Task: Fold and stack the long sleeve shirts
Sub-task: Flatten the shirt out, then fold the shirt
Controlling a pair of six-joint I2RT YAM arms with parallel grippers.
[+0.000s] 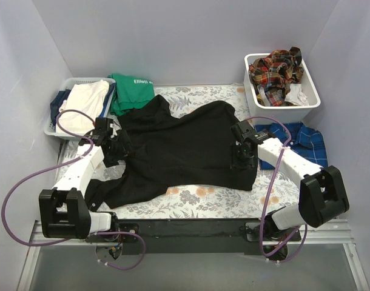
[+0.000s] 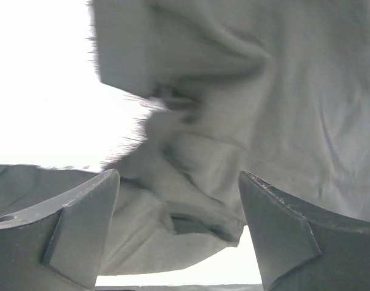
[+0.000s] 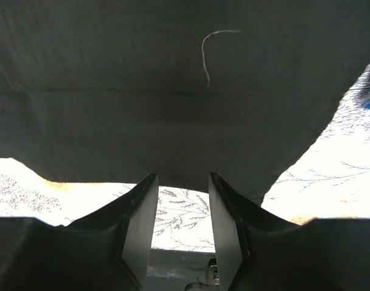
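Observation:
A large black long sleeve shirt (image 1: 185,151) lies spread and rumpled across the flowered table cover. My left gripper (image 1: 117,151) is low over its left side. In the left wrist view its jaws (image 2: 180,179) stand wide open, with a bunched fold of the black shirt (image 2: 197,182) lying between them. My right gripper (image 1: 241,159) is at the shirt's right side. Its jaws (image 3: 184,177) are open by a narrow gap, the shirt's hem (image 3: 173,121) just past the tips and only table cover between them. A blue plaid shirt (image 1: 303,142) lies right of the right arm. Red-orange plaid shirts (image 1: 275,70) fill the bin.
A white bin (image 1: 309,100) stands at the back right. A light basket (image 1: 63,91) with white and navy cloth sits at the back left, and a green top with white lettering (image 1: 131,91) lies beside it. The flowered cover (image 1: 197,197) shows along the front edge.

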